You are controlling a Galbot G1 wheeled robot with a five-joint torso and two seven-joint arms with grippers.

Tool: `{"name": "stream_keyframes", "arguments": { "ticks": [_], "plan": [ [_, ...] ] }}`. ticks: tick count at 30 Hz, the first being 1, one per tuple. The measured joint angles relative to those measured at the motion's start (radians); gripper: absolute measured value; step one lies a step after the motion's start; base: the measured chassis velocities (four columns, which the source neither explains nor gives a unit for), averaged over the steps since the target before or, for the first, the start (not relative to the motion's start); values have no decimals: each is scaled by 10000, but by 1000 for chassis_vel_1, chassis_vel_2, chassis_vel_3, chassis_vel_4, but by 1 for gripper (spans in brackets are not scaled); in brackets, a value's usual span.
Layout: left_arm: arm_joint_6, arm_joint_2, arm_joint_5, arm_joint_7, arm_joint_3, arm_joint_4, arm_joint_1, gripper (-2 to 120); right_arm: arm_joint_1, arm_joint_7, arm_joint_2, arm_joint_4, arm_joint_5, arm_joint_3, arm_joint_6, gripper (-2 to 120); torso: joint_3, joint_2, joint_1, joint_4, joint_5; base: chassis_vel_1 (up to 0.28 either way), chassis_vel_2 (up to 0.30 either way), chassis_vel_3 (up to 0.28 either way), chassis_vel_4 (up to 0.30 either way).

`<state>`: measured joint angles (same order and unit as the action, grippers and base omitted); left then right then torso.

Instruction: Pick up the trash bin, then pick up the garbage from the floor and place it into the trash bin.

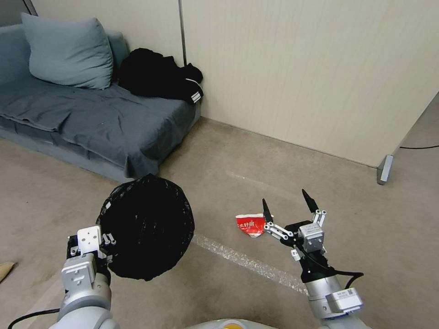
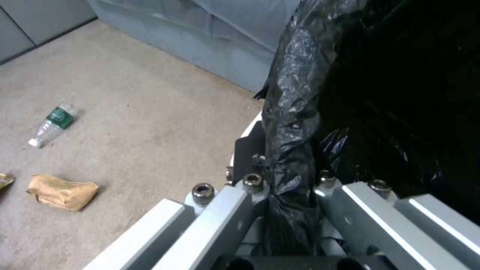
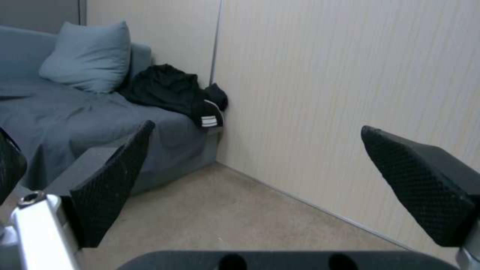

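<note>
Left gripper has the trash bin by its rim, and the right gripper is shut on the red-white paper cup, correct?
Not quite. The right gripper is open in the head view, beside the red-white paper cup on the floor. The left gripper does hold the trash bin by its rim.

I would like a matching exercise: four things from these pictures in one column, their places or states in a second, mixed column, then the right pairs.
1. trash bin
2. red-white paper cup
3. right end effector
4. black garment

a. open, empty
b. lying on the sofa
c. held by the left end effector
d. crushed on the floor

Pairs: 1-c, 2-d, 3-a, 4-b
</note>
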<state>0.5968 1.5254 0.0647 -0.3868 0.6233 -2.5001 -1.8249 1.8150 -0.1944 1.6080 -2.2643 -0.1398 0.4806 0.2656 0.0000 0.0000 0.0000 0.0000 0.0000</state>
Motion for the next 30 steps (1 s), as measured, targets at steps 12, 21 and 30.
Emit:
{"name": "stream_keyframes", "arguments": {
  "ticks": [12, 21, 30],
  "plan": [
    [-91, 23, -3, -9, 9, 0, 6, 0, -1259, -121, -386, 600, 307, 290, -455, 100, 0, 0, 0, -1, 2, 0, 0, 0, 0],
    [-132, 13, -88, 7, 174, 263, 156, 0, -3447, -485, -2880, 2336, 1251, 269, -1160, 100, 1, 0, 0, 0, 3, 0, 0, 0, 0],
    [-204, 255, -505, 31, -31, 640, 190, 0, -5200, -2132, -5524, 4643, 1323, -232, -1141, 100, 1, 0, 0, 0, 2, 0, 0, 0, 0]
  ]
}}
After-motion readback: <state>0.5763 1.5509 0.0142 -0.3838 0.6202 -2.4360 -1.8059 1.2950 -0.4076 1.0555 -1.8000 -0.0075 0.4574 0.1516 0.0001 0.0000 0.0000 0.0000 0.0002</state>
